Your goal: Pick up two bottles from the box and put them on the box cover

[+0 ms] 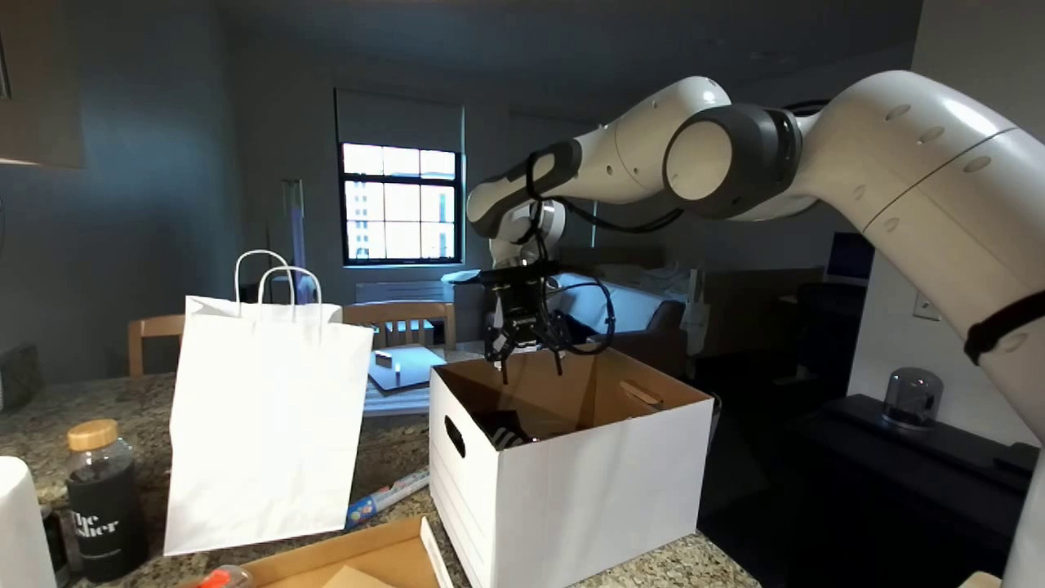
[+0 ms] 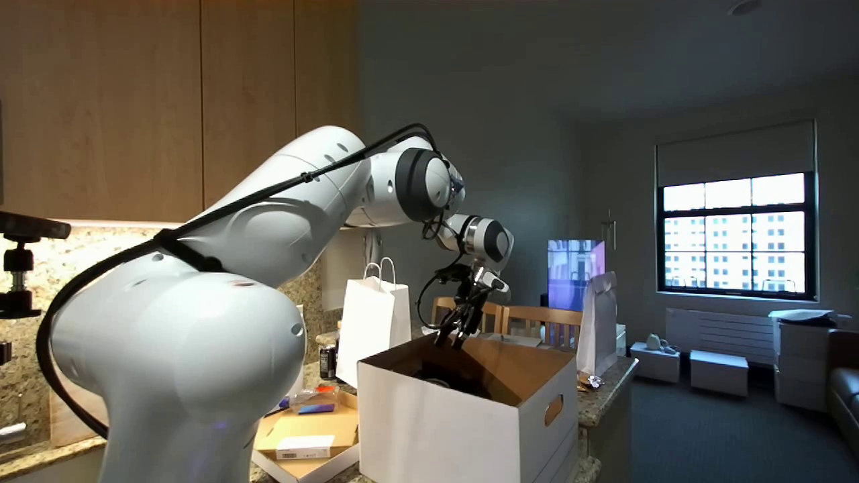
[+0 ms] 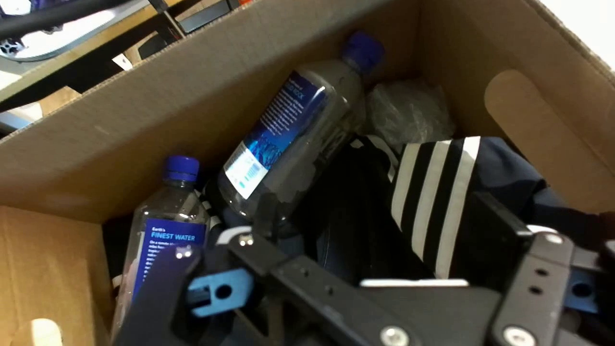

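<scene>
The box [image 1: 600, 482], a white carton with brown inner walls, stands on the counter in both exterior views. My gripper [image 1: 531, 376] points down at its opening, fingertips around rim height. In the wrist view the gripper [image 3: 377, 206] is open, its fingers wide apart with nothing between them. Two clear bottles with blue caps lie inside along one wall: a tilted bottle [image 3: 288, 134], its lower end partly behind the left finger, and another bottle [image 3: 163, 240], its lower part covered by the gripper. The box cover [image 2: 335, 465], a shallow white-edged tray with brown inside, lies beside the box.
Dark fabric with pale stripes [image 3: 432, 192] fills the box floor, and crumpled clear plastic [image 3: 413, 115] sits in a corner. A flat carton [image 2: 305, 433] and small packs lie on the cover. A white paper bag [image 1: 265, 425] and a dark drink bottle [image 1: 104, 506] stand nearby.
</scene>
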### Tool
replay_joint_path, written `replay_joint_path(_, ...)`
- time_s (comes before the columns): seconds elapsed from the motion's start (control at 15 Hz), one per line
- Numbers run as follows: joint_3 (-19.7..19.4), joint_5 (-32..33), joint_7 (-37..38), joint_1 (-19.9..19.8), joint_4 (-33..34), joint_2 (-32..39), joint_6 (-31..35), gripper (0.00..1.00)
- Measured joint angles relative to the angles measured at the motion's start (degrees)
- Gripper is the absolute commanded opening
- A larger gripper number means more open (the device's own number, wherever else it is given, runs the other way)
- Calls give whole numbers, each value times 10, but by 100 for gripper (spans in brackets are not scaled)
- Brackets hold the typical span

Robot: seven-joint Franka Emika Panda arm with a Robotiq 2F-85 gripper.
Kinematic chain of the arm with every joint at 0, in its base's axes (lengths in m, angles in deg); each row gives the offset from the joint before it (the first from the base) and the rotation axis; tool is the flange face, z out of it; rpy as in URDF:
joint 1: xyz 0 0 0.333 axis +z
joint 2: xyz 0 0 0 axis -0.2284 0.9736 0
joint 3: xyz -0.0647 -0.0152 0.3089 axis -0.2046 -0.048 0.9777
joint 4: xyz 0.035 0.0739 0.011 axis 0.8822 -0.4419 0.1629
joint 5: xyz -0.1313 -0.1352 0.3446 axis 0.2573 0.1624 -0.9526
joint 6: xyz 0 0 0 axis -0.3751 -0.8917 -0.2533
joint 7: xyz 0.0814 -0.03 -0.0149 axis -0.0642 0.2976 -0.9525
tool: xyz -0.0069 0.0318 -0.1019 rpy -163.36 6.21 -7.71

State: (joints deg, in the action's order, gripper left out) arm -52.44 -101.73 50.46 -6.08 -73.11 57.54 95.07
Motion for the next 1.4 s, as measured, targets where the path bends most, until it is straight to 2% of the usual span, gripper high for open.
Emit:
replay_joint_path(0.53, -10, 14, 41, 7, -7, -2, 31, 100)
replay_joint_path(0.8, -9, 38, 36, 21, -47, -15, 137, 100)
replay_joint_path(1.2, -9, 52, 37, 28, -62, -22, 165, 100)
replay_joint_path(1.4, -12, 78, 37, 39, -122, -37, 247, 100)
